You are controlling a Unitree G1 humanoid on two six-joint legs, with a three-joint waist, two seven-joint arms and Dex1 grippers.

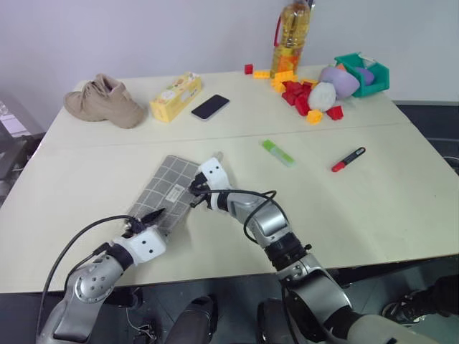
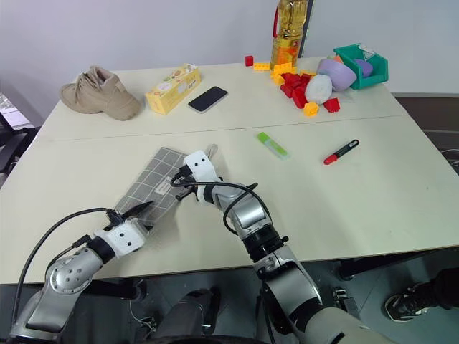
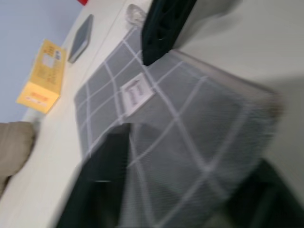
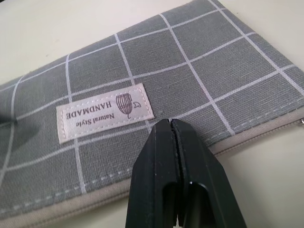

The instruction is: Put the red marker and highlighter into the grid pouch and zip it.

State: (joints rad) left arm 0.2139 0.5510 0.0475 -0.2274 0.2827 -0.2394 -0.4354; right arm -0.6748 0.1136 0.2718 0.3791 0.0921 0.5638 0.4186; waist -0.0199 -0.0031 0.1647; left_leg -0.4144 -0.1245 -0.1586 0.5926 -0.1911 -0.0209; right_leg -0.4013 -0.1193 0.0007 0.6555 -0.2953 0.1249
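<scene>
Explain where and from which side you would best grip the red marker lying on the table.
Grip the red marker across its middle, from straight above. It lies flat and alone on bare table, slim and tilted, so the end effector's fingers should close across its narrow width, not along it.

One pouch [image 1: 163,190], one marker [image 1: 348,159], one highlighter [image 1: 277,153], one phone [image 1: 210,107].

A pale cream tabletop [image 1: 401,208], crossed by a seam where two sections meet, stands against a plain light bluish-white wall [image 1: 143,36], with dark grey floor [image 1: 430,118] showing past its far right corner under soft, even light.
</scene>
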